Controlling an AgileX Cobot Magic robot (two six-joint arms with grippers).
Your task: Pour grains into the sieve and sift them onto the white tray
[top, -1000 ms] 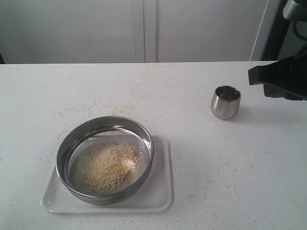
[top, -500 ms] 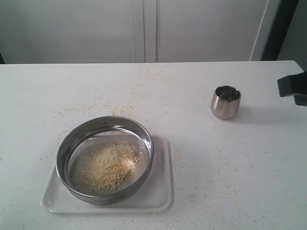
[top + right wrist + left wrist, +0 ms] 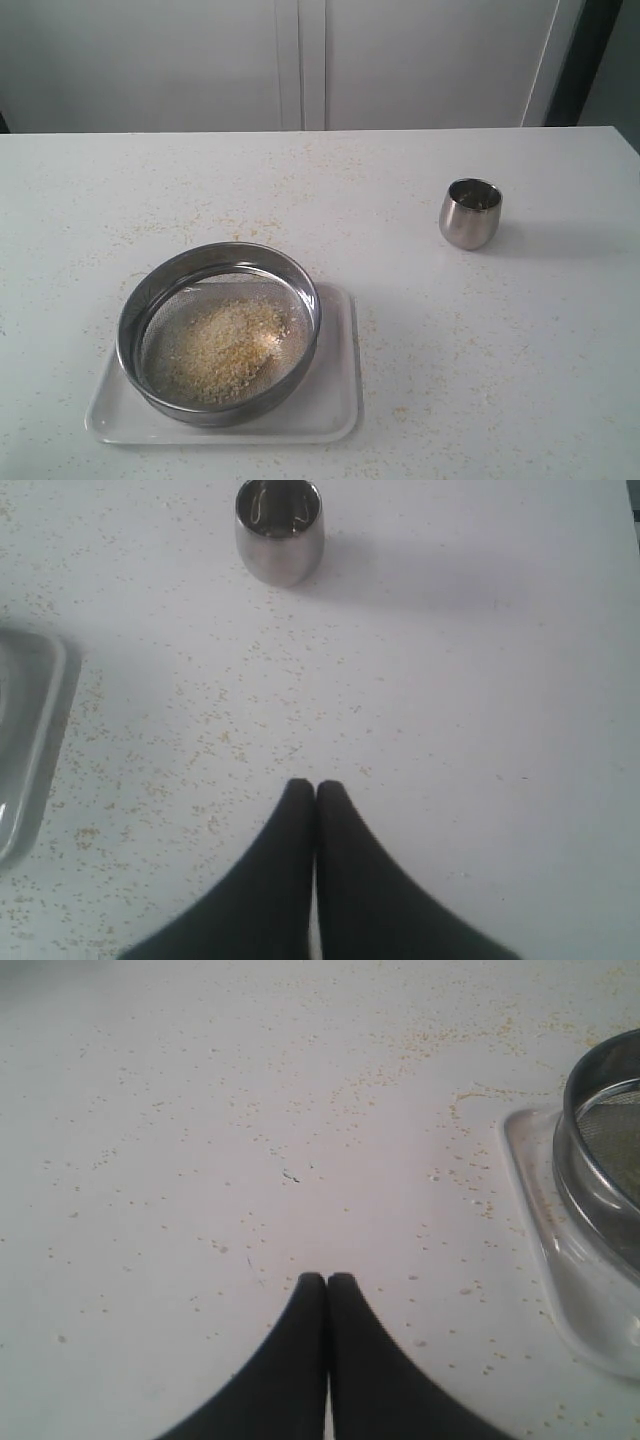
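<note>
The steel sieve [image 3: 219, 330] rests on the white tray [image 3: 335, 405] at the table's front left. A heap of golden and pale grains [image 3: 225, 350] lies on its mesh. Neither arm appears in the exterior view. In the left wrist view my left gripper [image 3: 327, 1278] is shut and empty above bare table, with the sieve's rim [image 3: 600, 1150] and a corner of the tray [image 3: 570, 1290] off to one side. My right gripper [image 3: 315, 784] is shut and empty too, a stretch of table short of the small steel cup [image 3: 279, 528]; a tray corner [image 3: 30, 740] shows at the edge.
The small rounded steel cup [image 3: 470, 213] stands upright at the right middle of the white table [image 3: 480, 340]. Stray grains are scattered over the tabletop around the tray. White cabinet doors [image 3: 300, 60] rise behind the far edge.
The right arm, at the exterior view's right edge a second ago, has drawn off to the right and out of that view. Sieve, tray and cup have not moved.
</note>
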